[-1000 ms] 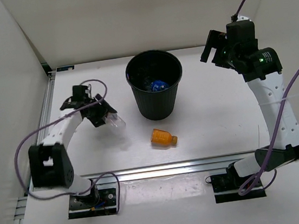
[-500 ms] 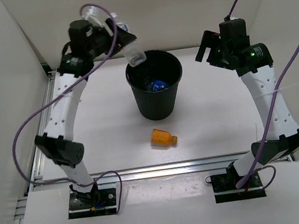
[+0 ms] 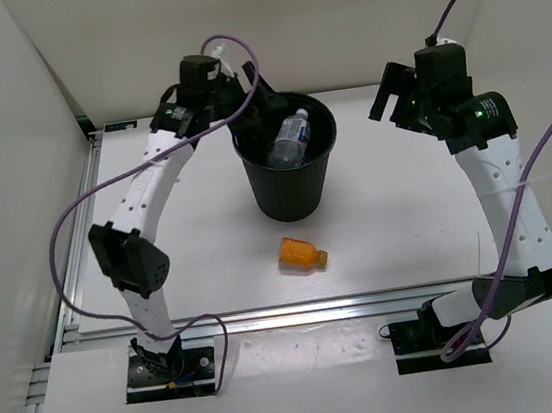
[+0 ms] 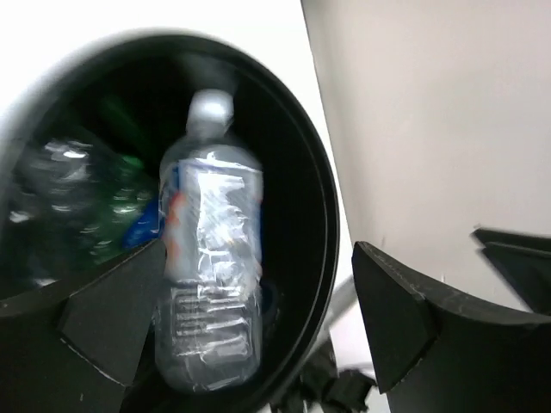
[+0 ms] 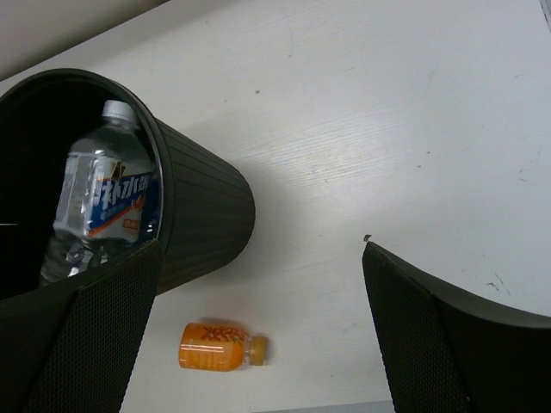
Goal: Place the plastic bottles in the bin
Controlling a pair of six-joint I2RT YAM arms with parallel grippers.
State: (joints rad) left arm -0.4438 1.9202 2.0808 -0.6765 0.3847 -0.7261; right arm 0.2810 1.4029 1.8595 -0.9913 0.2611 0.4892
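Across the table [image 3: 410, 230]:
- A white side wall [image 3: 7, 149] closes off the work area, and a purple cable [image 3: 68, 232] loops out beside the left arm.
- The left gripper [image 3: 232, 109] hangs over the back-left rim of the bin [image 3: 290, 200]. Its fingers [image 4: 392, 314] are spread wide and pinch nothing.
- The bin stands upright at the middle back of the table.
- The clear bottle with the white label [image 3: 291, 139] is inside the bin, leaning with its cap up. In the left wrist view it sits in the gap between the spread fingers, below them.
- Deeper in the bin that view shows a blurred green bottle [image 4: 120, 163] and a patch of blue, both partly hidden by the labelled bottle and the left finger.
- The squat orange bottle [image 3: 300, 253] lies on its side on the table just in front of the bin, cap pointing right. The bin stands between it and the left gripper.
- The right gripper [image 3: 386, 92] is raised in the air to the right of the bin, well apart from it. Its fingers [image 5: 430, 327] are spread wide and empty, and the orange bottle shows between them, far below.
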